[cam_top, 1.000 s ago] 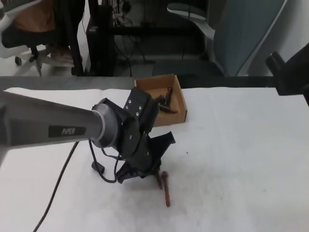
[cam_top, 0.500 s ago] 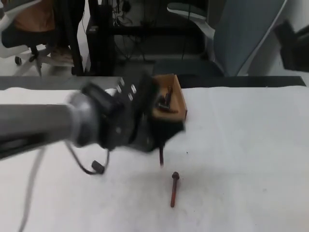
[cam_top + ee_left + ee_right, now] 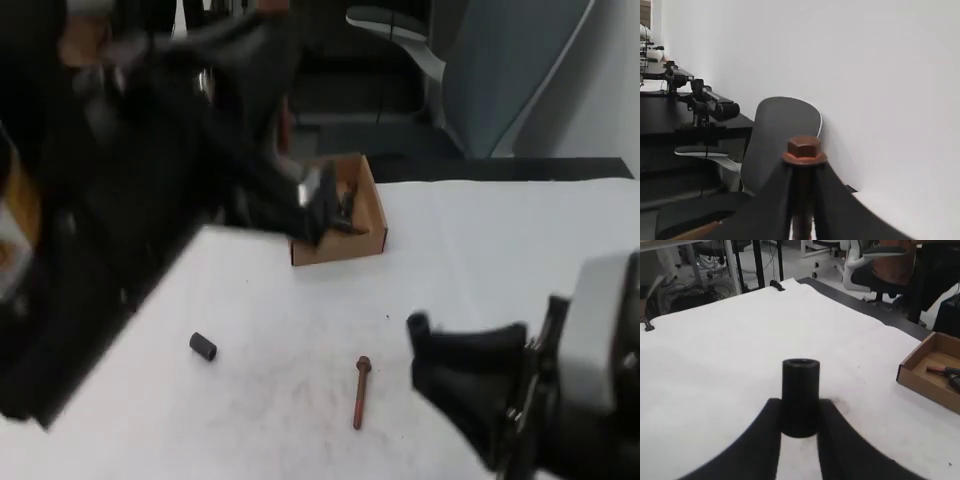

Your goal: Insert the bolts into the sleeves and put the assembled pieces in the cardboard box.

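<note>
Left pincer: grips bolt, head jutting past the tips; right pincer: grips sleeve, jutting out likewise.

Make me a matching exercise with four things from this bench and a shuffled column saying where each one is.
1 held bolt
2 held sleeve
3 loose bolt
4 cardboard box

A clamped in the right gripper
B lying on the white cloth
C at the cloth's far edge
D clamped in the left gripper

Pairs: 1-D, 2-A, 3-B, 4-C
</note>
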`<state>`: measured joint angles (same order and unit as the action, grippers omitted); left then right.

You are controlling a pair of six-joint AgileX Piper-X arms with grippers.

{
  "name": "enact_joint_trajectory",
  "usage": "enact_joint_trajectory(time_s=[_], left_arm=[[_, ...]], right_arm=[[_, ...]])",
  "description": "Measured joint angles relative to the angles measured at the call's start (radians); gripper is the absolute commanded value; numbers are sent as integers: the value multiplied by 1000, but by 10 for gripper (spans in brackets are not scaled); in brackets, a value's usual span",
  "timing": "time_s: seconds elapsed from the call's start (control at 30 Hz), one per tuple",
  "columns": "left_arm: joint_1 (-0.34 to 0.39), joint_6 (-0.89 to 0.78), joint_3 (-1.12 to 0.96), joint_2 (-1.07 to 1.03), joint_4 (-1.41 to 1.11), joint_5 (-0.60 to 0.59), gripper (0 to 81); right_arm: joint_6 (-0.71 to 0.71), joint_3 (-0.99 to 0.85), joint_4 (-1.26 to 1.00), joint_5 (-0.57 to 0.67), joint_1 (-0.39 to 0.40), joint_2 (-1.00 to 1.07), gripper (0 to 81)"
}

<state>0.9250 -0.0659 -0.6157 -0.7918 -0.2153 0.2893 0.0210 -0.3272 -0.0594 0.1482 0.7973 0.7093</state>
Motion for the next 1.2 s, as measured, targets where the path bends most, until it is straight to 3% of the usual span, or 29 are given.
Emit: enact_joint_trajectory(time_s=[0.2,0.53,0.8,1.2], left_arm=[[2,-1,82,-89,-74,-78,17],[12,-26,136,-290,-382,-94,17],[12,-42,136,-297,-449,-93,17],[12,-160,136,-297,-443,-112,17]], right_arm=[[-3,32,-177,-72,63,132,4],[-29,32,-433,-187,86,340,4],[-29,33,-558,-205,86,358,4],[-29,33,-565,-210,86,358,4]])
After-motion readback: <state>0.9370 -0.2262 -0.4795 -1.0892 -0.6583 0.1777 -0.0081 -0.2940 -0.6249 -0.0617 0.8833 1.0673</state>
